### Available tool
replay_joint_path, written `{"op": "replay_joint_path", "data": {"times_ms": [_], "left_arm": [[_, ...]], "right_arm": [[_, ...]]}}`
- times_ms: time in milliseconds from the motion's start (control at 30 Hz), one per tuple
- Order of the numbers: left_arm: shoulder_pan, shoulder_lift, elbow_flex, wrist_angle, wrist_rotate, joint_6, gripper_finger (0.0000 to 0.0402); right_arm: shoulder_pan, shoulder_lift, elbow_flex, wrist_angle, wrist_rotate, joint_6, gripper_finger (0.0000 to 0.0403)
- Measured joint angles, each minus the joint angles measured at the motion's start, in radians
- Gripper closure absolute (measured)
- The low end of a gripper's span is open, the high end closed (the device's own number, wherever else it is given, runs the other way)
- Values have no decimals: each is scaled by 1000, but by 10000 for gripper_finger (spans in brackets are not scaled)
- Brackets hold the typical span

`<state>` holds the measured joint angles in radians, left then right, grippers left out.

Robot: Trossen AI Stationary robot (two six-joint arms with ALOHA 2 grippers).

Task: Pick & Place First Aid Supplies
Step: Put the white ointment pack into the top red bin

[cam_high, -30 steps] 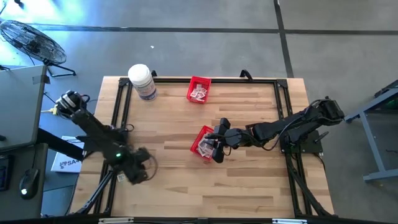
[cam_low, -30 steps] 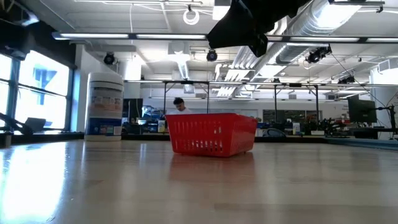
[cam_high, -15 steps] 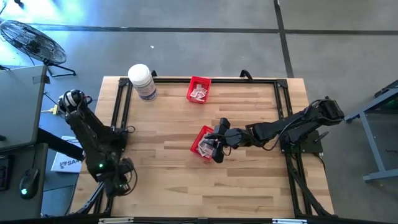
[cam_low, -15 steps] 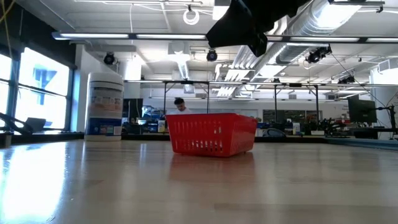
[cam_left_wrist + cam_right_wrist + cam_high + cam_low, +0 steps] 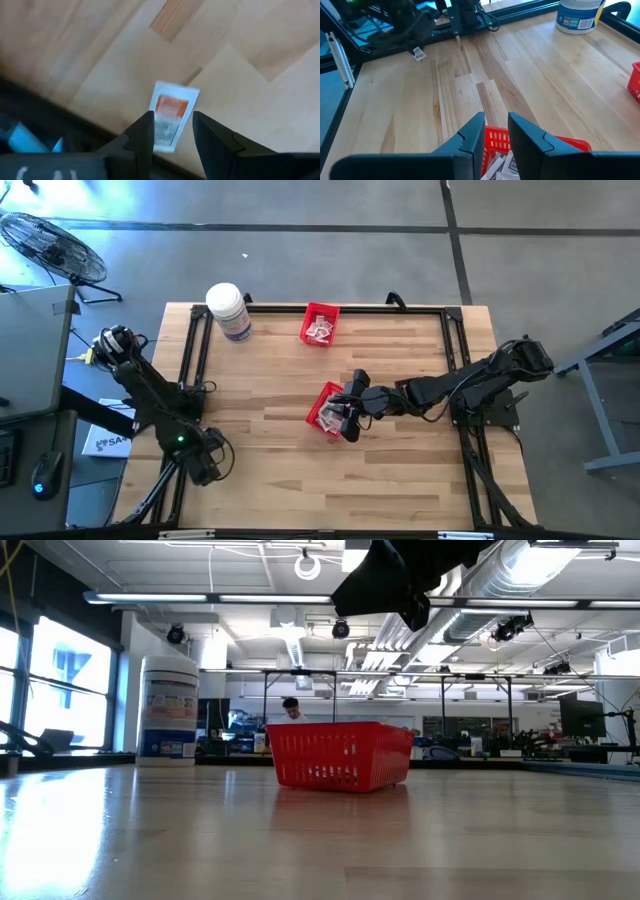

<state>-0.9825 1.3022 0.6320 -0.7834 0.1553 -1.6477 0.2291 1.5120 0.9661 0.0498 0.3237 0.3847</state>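
The left gripper (image 5: 172, 131) is over a packet, its jaws open, above the desk's (image 5: 400, 470) left edge. The right gripper (image 5: 496, 131) is held over a red basket (image 5: 326, 408) of packets, jaws a little apart.

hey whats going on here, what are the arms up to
The left tool is near the table's left front edge, open above a small packet on the wood. The right tool hangs over the red basket in the middle of the table, which has packets in it; nothing shows between its fingers. A second red basket with packets sits at the far edge, beside a white jar.
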Motion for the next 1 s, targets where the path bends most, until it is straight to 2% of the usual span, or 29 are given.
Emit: {"op": "replay_joint_path", "data": {"times_ms": [267,600,833,1000], "left_arm": [[74,84,-23,57,38,130,270],[185,92,-23,124,-80,348,270],[243,93,-21,140,-102,468,270],[252,99,24,102,-117,549,270]], "right_arm": [[0,0,0,1,2,0,324],[0,0,0,0,2,0,324],[0,0,0,0,2,0,324],[0,0,0,0,2,0,324]]}}
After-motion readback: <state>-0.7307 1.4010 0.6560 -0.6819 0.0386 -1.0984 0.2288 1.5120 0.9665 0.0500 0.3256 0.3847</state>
